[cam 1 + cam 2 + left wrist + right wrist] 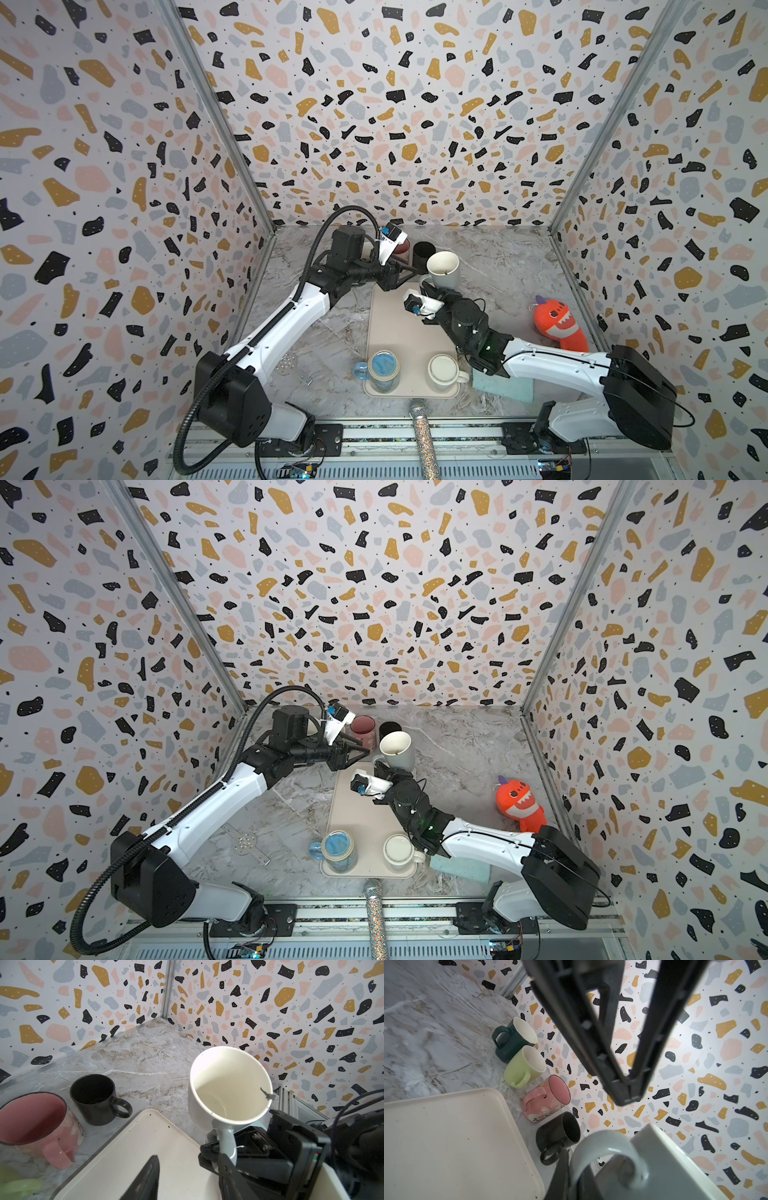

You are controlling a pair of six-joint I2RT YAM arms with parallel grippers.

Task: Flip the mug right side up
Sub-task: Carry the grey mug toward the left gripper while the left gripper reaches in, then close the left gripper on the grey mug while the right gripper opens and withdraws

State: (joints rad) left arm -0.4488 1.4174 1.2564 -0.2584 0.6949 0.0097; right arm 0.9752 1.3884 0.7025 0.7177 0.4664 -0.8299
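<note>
Mid-frame, the right claw pinched the mouth-up white mug by its handle; the left claw hung spread beside it.

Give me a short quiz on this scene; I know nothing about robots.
1. True or false: the right gripper holds the tall white ceramic mug by its handle.
2. The left gripper is: A) shut on a pink mug, B) open and empty, C) holding the plush toy.
3. How many mugs sit upside down on the beige rectangular tray?
Key: 1 true; 2 B; 3 two, the blue glass mug and the cream mug.
</note>
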